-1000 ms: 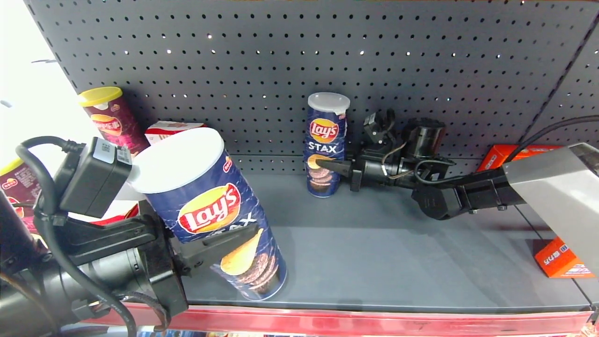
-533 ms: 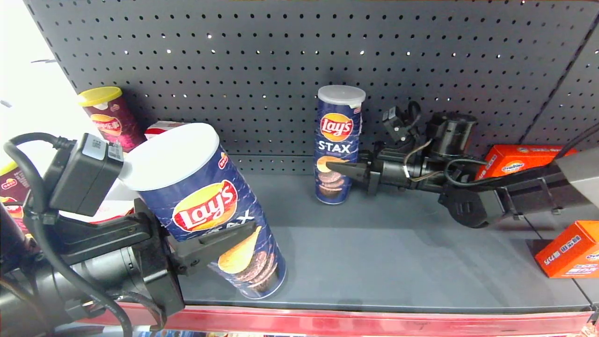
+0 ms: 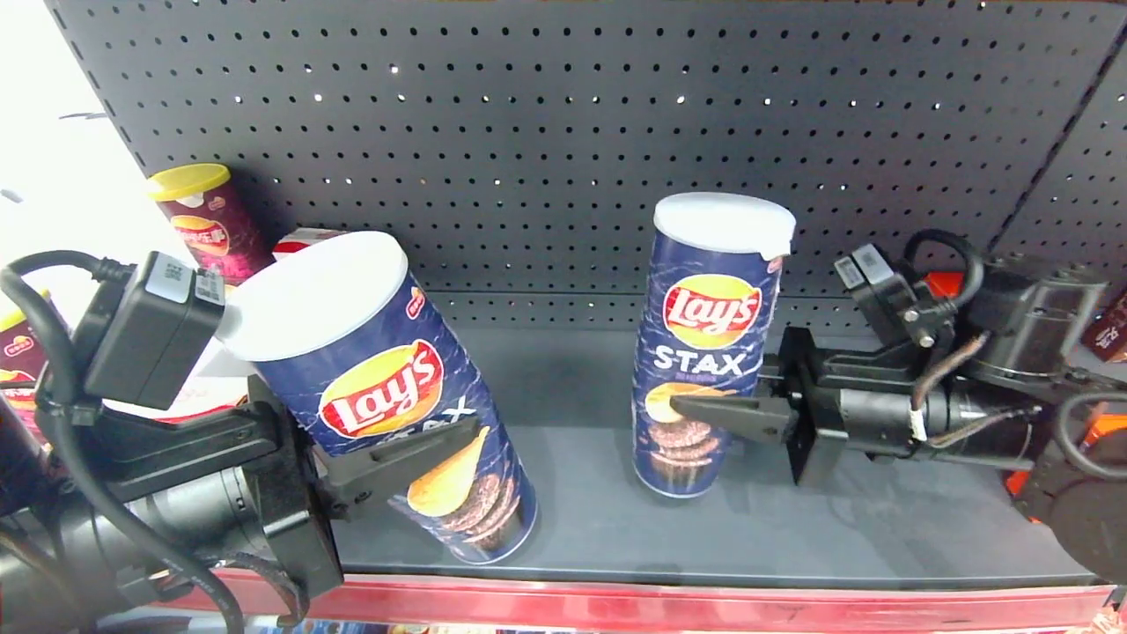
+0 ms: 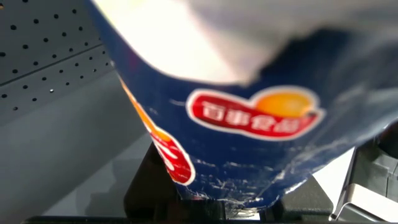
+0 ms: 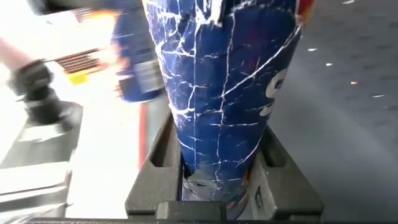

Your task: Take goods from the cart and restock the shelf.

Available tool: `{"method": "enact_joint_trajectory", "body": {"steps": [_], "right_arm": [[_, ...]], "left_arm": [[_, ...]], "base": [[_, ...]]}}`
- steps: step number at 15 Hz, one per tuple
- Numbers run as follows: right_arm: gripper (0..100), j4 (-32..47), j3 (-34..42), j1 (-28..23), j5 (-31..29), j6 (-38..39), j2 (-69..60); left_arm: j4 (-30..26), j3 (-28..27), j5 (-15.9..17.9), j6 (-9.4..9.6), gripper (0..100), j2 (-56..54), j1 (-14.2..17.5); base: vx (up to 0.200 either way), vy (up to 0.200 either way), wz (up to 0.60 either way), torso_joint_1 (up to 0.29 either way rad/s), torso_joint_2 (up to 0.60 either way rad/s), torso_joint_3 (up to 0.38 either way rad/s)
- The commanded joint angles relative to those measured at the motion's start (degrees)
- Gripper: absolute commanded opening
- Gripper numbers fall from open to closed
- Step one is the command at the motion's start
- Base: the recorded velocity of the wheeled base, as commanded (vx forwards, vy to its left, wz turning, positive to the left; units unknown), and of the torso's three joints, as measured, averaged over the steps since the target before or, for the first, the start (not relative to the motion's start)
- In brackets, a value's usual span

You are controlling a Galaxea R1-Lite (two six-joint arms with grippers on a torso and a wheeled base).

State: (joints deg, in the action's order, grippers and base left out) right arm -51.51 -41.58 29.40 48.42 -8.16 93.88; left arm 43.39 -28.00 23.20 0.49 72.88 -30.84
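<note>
Left gripper (image 3: 401, 453) grips the tilted blue can (image 3: 374, 387) at the shelf (image 3: 599, 537) front edge. Right gripper (image 3: 696, 401) grips the upright blue can (image 3: 709, 335) mid-shelf.

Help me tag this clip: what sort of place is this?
Likely a shop: a pegboard-backed shelf, red front strip, a maroon can and a tilted blue chip can.

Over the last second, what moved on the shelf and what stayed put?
The right gripper, jaws shut on the right blue can, drew it upright away from the pegboard toward the front of the shelf and to the robot's right. Unchanged: the left gripper keeps the left blue can tilted at the front edge, and the maroon can stays at the back left.
</note>
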Motion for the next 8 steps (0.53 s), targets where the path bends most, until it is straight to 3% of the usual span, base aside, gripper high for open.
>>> {"method": "enact_joint_trajectory", "body": {"steps": [1, 8], "right_arm": [[0, -0.8, 5.8, 2.1, -0.2, -0.2, -6.3], [0, -8.4, 9.1, 2.1, -1.0, -1.6, 0.9]], "left_arm": [[0.0, 0.1, 0.0, -0.05, 0, 0.1, 0.0], [0.0, 0.8, 0.0, 0.04, 0, 0.2, 0.0]], "base": [[0.0, 0.0, 0.0, 0.0, 0.0, 0.0], [0.0, 0.0, 0.0, 0.0, 0.0, 0.0]]}}
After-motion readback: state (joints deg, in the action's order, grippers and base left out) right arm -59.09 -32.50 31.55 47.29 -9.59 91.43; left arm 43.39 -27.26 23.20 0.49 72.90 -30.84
